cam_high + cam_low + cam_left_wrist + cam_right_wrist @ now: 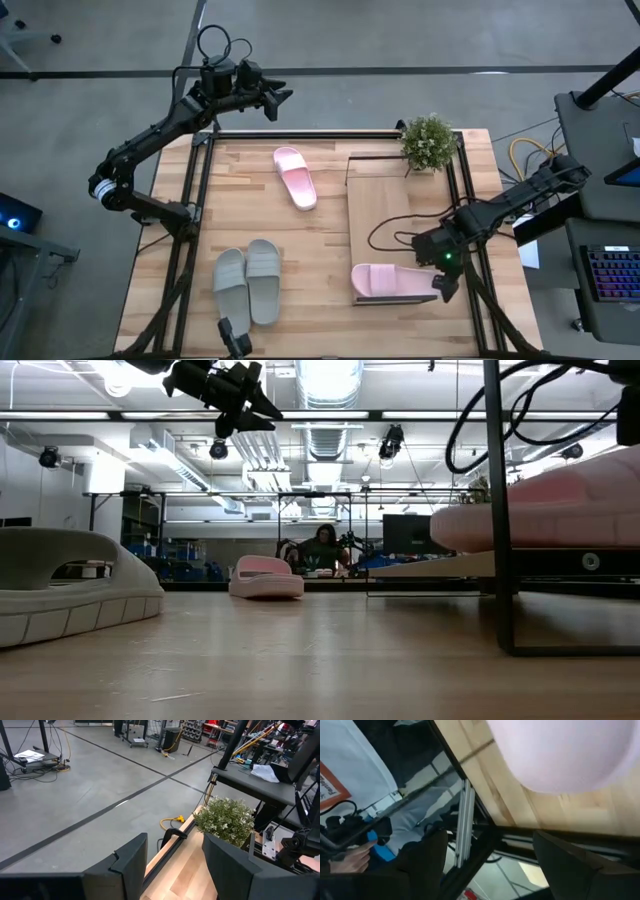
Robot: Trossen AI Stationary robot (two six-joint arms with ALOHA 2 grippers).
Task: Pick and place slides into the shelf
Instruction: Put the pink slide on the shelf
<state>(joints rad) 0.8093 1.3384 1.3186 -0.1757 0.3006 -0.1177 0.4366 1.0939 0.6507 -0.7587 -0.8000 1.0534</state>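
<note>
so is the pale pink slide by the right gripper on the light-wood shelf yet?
Yes: pale pink slide lies flat on shelf; right gripper open beside it.

Plank table (320, 250) with shelf (378, 215), four slides, potted plant (428, 141).

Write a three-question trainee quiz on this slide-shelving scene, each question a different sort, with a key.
1. True or false: one pink slide lies on the shelf.
2. Multiple choice: where is the grey-green pair? A) on the shelf B) on the tabletop, on the left arm's side C) in an end effector
3. Fill in: the small potted ___ stands at the shelf's far end.

Key
1. True; the second pink slide is on the tabletop.
2. B.
3. plant.

Side note: the right end effector is open beside the shelved slide; the left end effector waits open, raised over the table's far edge.
</note>
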